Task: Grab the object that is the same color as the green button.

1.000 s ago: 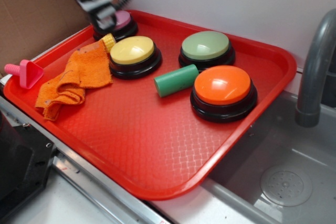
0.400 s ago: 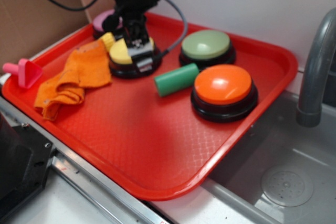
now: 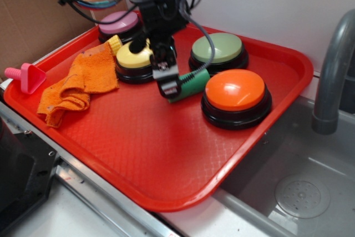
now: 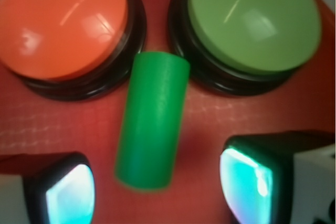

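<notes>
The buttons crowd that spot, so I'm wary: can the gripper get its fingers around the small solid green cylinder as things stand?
Probably yes. The gripper is open, one finger on each side of the small solid green cylinder, nothing between them. The orange and sage-green dome buttons flank only its far end.

Orange, yellow and pink dome buttons, a crumpled orange cloth share a red plastic tray beside a grey faucet.

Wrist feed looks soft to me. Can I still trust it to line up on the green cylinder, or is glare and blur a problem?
Wrist view: green cylinder readable, its near end soft; fingers blurred, pads glowing cyan; window glare on the green button and orange button. Exterior view: sharp, but the gripper covers the cylinder's left end.
</notes>
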Motion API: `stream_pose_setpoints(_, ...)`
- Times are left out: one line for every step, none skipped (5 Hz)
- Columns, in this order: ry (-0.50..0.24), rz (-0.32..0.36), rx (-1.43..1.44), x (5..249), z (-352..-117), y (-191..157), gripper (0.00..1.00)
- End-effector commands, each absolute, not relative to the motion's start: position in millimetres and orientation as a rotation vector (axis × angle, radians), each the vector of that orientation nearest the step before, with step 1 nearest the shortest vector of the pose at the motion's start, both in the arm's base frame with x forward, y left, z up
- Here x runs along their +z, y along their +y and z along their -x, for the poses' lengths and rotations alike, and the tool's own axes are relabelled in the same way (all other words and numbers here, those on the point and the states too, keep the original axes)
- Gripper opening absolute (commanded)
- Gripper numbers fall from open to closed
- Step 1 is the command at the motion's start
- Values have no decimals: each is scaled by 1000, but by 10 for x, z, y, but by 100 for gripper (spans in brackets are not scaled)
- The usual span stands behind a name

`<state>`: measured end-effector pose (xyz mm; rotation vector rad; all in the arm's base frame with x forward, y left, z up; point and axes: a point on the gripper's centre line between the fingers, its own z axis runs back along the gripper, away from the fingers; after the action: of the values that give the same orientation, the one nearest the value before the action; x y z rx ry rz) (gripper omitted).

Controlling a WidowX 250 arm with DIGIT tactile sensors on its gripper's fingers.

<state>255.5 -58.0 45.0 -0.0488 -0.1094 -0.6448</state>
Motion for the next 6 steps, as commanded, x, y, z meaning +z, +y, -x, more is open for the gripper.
stream_pose_setpoints(-134,50,-595,423,-2702,-657,100)
stream_pose_setpoints(-140,52,-556,362,-2687,-639,0)
stream_pose_setpoints(-136,58,-533,322,-2678,-617,0)
stream_pose_setpoints(-126,56,-536,302,-2688,-624,0)
stream_pose_setpoints(-136,56,-526,363,-2670,-620,0)
stream_pose_setpoints(-124,75,-447,719,-2573,-612,0)
